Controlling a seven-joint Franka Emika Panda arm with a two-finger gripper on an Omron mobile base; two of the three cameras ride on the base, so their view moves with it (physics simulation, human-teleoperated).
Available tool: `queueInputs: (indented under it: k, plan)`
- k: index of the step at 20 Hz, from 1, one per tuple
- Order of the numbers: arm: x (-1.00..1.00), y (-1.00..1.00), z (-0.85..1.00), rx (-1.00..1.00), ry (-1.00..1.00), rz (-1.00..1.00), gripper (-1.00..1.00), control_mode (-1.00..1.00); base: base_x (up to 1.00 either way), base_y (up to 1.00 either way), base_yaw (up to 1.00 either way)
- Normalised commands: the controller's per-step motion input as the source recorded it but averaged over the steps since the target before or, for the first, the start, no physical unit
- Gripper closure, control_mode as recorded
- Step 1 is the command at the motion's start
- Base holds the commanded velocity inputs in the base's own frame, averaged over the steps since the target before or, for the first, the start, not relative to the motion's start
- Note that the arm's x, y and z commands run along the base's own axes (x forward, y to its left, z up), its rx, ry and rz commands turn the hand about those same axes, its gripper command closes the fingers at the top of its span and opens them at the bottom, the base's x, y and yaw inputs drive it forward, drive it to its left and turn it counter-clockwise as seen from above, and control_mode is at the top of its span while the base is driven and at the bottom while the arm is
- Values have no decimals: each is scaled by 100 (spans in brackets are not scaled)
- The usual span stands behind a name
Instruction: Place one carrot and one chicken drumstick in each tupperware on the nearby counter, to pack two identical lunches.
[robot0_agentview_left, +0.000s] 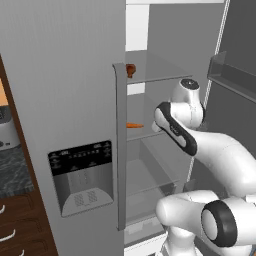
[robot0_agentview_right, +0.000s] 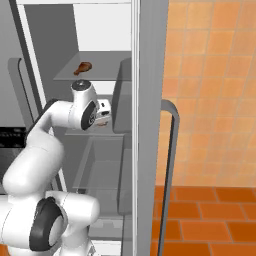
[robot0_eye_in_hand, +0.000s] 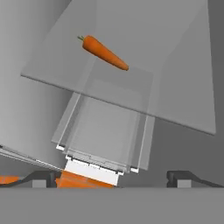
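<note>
Pincer spread; one carrot, one drumstick.

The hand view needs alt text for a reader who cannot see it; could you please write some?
A single orange carrot with a green stub lies on a clear glass fridge shelf, well beyond the gripper, whose two dark fingertips stand wide apart with nothing between them. A transparent drawer sits beneath the shelf.

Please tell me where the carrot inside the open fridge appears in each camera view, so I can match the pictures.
Left base view: the carrot lies on the middle glass shelf, beside the door edge, left of the arm.
Right base view: I cannot make it out; the arm covers that shelf.
Hand view: upper centre, on the glass shelf, above the drawer.
Shared landmark: the glass shelf.
</note>
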Motion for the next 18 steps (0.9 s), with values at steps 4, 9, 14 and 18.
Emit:
queueInputs:
  k: [4,9,14,18]
  plan:
    - [31,32,-44,19,-21,28,-100,-100,0,0,0]
    - [82,31,5,7,-4,36,-100,-100,0,0,0]
    - [90,6,-4,0,9,16,-100,-100,0,0,0]
    - [43,12,-16,0,13,4,-100,-100,0,0,0]
